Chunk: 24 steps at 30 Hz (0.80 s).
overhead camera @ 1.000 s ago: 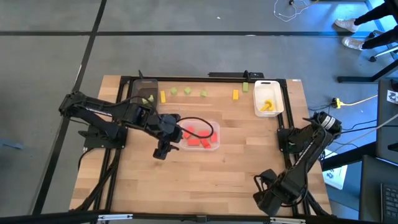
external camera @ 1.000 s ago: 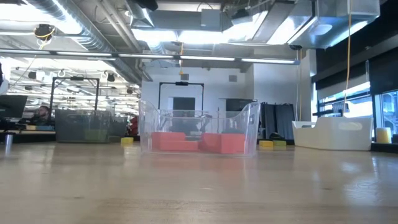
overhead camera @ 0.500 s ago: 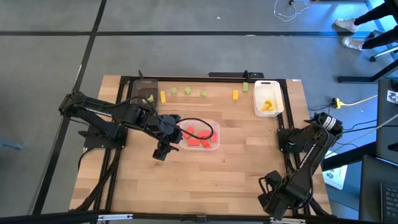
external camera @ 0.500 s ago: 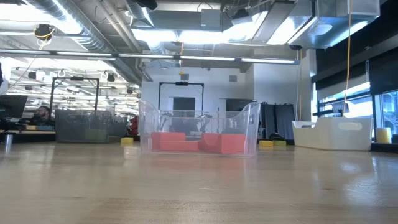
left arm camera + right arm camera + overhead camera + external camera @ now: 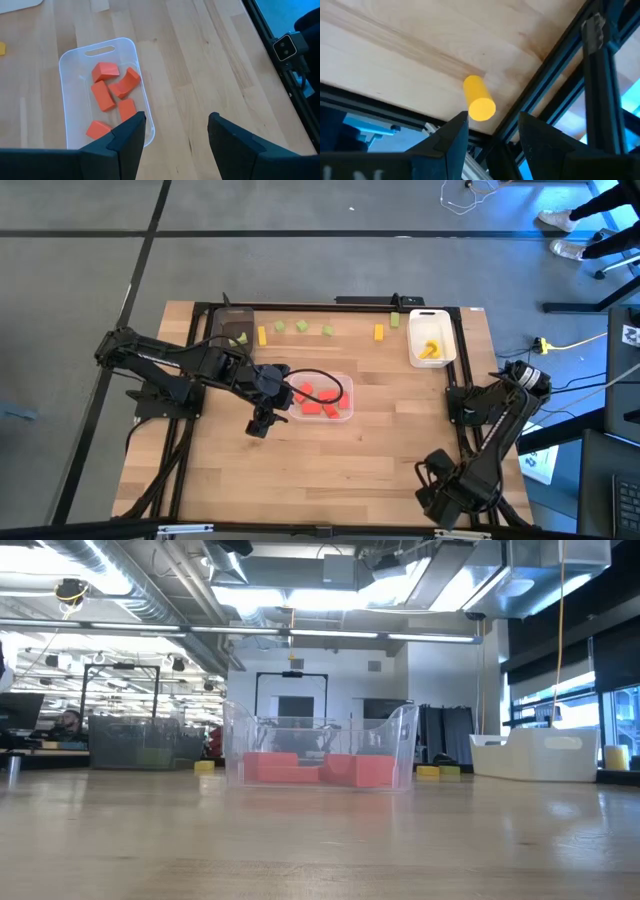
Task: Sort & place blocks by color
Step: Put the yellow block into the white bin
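Below: right gripper (image 5: 487, 131), fingers apart and empty, over a yellow cylinder block (image 5: 478, 98) at the table's five-o'clock corner.
Probably light, rigid, prone to rolling; best pinched across its curved sides. Left gripper (image 5: 172, 132) open, empty, beside the clear plastic tray (image 5: 67, 60).

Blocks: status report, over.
Left gripper open beside clear tray, five red blocks inside. Right gripper open over yellow cylinder at table corner. Nothing blocking.

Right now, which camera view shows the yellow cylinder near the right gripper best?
The right wrist view: the yellow cylinder lies large on the wood, just beyond the open right gripper. The other views do not show it.
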Each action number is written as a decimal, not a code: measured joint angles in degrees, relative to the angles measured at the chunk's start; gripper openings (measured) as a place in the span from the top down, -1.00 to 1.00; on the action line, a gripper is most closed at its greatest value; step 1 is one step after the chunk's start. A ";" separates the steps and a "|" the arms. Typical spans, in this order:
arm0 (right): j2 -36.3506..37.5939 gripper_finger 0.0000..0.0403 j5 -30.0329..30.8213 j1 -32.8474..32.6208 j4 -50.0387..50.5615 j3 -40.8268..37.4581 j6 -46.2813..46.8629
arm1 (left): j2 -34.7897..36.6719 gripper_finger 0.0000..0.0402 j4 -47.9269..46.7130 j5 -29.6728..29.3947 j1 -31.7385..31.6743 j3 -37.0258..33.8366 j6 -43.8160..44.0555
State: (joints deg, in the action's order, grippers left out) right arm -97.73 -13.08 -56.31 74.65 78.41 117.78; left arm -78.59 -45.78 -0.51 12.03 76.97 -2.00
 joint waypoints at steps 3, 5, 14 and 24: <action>0.00 0.15 0.22 0.24 1.04 -0.02 -2.48 | 0.00 0.00 0.02 -0.01 0.00 0.00 0.02; 0.00 0.15 0.90 0.35 1.73 -0.04 -2.82 | 0.00 0.00 0.00 0.00 0.00 0.00 0.07; 3.31 0.19 0.67 1.09 -8.12 -9.42 -4.97 | 0.00 0.00 0.00 -0.01 0.00 0.00 0.30; 7.80 0.31 -4.11 2.02 -19.21 -17.97 -5.74 | 0.00 0.00 0.00 -0.04 -0.02 0.00 0.35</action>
State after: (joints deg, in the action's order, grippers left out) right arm -89.93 -17.19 -54.30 55.44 60.45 112.04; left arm -78.59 -45.78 -0.55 12.01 76.97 -1.65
